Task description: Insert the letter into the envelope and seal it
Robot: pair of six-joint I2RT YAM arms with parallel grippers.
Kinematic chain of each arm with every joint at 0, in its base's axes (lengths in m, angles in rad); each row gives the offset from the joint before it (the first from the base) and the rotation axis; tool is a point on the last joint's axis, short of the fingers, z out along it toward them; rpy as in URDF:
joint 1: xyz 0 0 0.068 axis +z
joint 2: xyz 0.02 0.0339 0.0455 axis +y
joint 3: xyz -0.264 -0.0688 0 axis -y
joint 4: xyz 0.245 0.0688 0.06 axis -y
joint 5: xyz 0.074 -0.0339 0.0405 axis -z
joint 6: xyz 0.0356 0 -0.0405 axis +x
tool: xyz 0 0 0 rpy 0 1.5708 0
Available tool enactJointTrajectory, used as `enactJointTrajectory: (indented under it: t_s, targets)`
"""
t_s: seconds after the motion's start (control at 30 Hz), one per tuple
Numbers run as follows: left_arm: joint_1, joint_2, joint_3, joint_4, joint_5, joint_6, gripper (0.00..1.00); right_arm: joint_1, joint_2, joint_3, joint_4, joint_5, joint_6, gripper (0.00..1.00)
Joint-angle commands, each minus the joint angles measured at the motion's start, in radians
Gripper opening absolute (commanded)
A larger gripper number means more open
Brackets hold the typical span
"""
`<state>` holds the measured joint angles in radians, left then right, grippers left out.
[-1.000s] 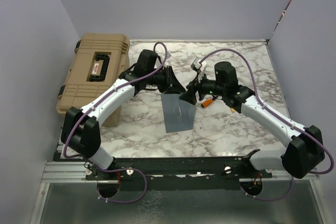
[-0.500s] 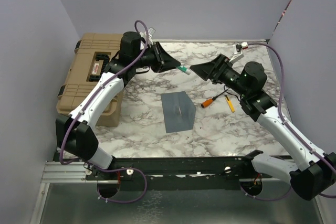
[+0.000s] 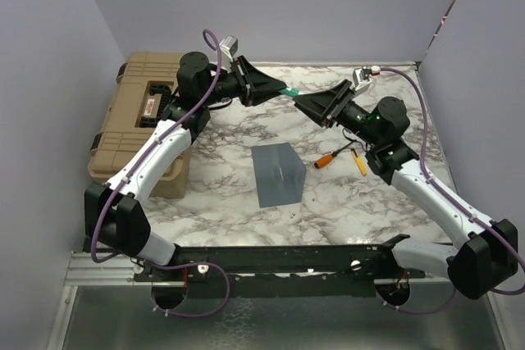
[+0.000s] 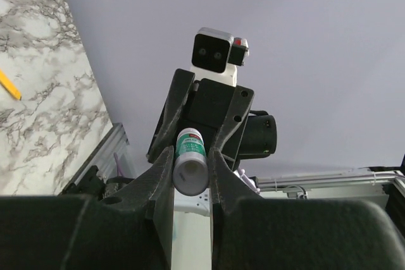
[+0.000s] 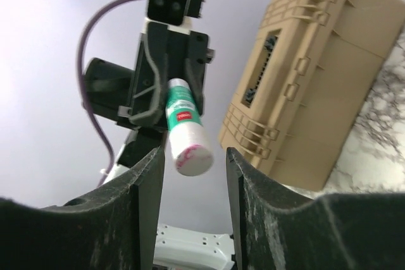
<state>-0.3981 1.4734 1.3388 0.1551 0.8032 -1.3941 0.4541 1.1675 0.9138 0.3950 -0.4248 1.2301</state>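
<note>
The grey-blue envelope (image 3: 279, 174) lies flat on the marble table, flap open to the right. The letter is hidden from view. My left gripper (image 3: 281, 89) is raised above the table's far side and shut on a green-and-white glue stick (image 3: 289, 91); the left wrist view shows the stick (image 4: 188, 142) clamped between my fingers (image 4: 191, 156). My right gripper (image 3: 300, 102) is also raised and faces it, open. In the right wrist view the stick's white end (image 5: 187, 150) sits just at the gap between my open right fingers (image 5: 193, 156), touching neither.
A tan hard case (image 3: 148, 116) stands at the table's left, also in the right wrist view (image 5: 316, 80). An orange screwdriver (image 3: 335, 157) and a yellow utility knife lie right of the envelope. Grey walls enclose the table.
Both grippers have lifted from the envelope's far edge into the air. The left carries the glue stick, and the two grippers have come tip to tip.
</note>
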Motion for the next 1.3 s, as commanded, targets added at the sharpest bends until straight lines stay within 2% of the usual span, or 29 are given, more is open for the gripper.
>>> enactJointTrajectory:
  t_s: [0.0,0.1,0.2,0.33,0.5,0.6,0.73,0.93,1.0,1.07,1.17,1.27]
  targets:
    - [0.010,-0.030,-0.025,0.110,0.038,-0.074,0.00,-0.016,-0.008,-0.007,0.138,-0.043,0.060,0.49]
    - [0.010,-0.029,-0.030,0.111,0.039,-0.071,0.00,-0.020,-0.006,-0.010,0.147,-0.042,0.078,0.56]
    - [0.015,-0.028,-0.035,0.111,0.043,-0.068,0.00,-0.026,-0.001,-0.028,0.177,-0.037,0.104,0.56]
    - [0.019,-0.027,-0.032,0.116,0.051,-0.061,0.00,-0.034,0.018,-0.023,0.200,-0.055,0.122,0.46]
    - [0.021,-0.019,-0.033,0.116,0.050,-0.058,0.00,-0.038,0.053,0.008,0.239,-0.102,0.131,0.22]
    - [0.027,-0.021,-0.038,0.112,0.037,-0.050,0.00,-0.044,0.060,0.025,0.212,-0.120,0.117,0.02]
    - [0.066,-0.054,-0.029,0.036,-0.021,0.026,0.00,-0.080,0.035,0.022,0.139,-0.114,0.040,0.01]
    - [0.180,-0.127,-0.054,-0.022,-0.079,0.092,0.00,-0.238,-0.037,-0.067,0.111,-0.173,0.014,0.01]
    - [0.185,-0.130,-0.063,-0.023,-0.082,0.107,0.00,-0.275,-0.051,-0.054,0.024,-0.197,-0.029,0.01]
    - [0.183,-0.127,-0.070,-0.037,-0.080,0.127,0.00,-0.291,-0.035,0.037,-0.214,-0.191,-0.214,0.01]
    - [0.184,-0.124,-0.072,-0.082,-0.079,0.184,0.00,-0.292,0.011,0.146,-0.659,0.008,-0.524,0.01]
    - [0.178,-0.119,-0.079,-0.125,-0.072,0.235,0.00,-0.292,0.066,0.140,-0.887,0.284,-0.683,0.01]
